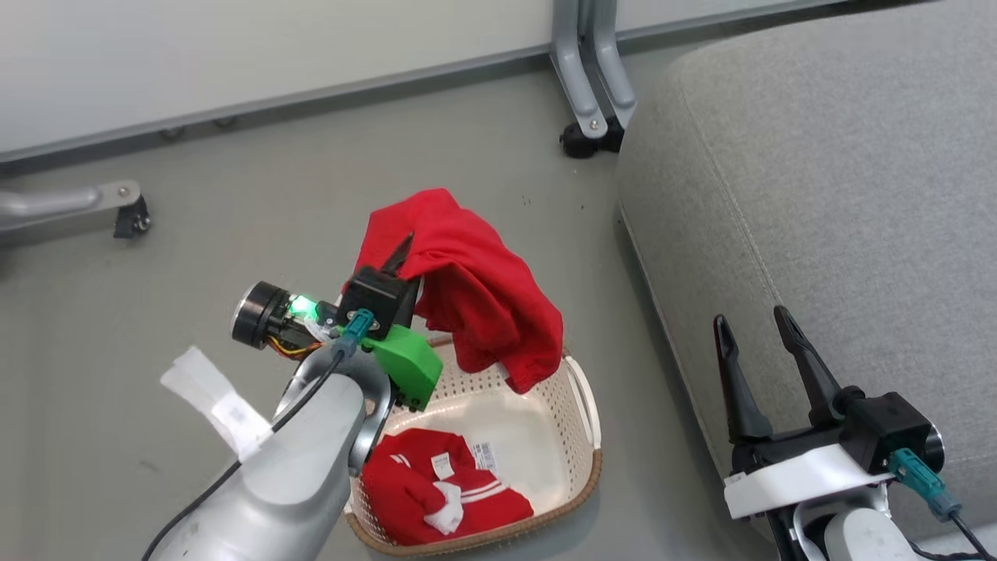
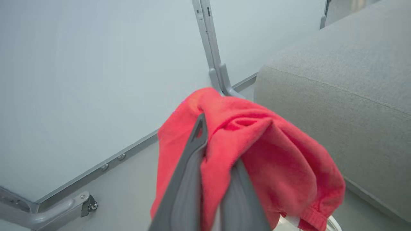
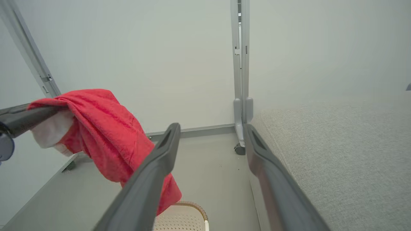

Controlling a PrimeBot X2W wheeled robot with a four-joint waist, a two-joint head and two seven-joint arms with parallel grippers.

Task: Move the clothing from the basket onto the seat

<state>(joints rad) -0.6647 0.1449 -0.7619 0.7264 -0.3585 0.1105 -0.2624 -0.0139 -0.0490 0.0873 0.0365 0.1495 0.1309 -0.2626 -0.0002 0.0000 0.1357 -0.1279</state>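
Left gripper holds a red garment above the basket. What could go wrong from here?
The red garment hangs low from the left gripper, its hem near the basket rim: it could snag. Seemingly pinched by one fold, it might slip before reaching the sofa. The open right gripper stands in the likely path and could catch it.

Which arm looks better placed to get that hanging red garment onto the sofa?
Left. The left gripper is shut on the red garment, held above the basket, so it likely just swings across to the sofa. The right gripper, beside the sofa, is open and empty.
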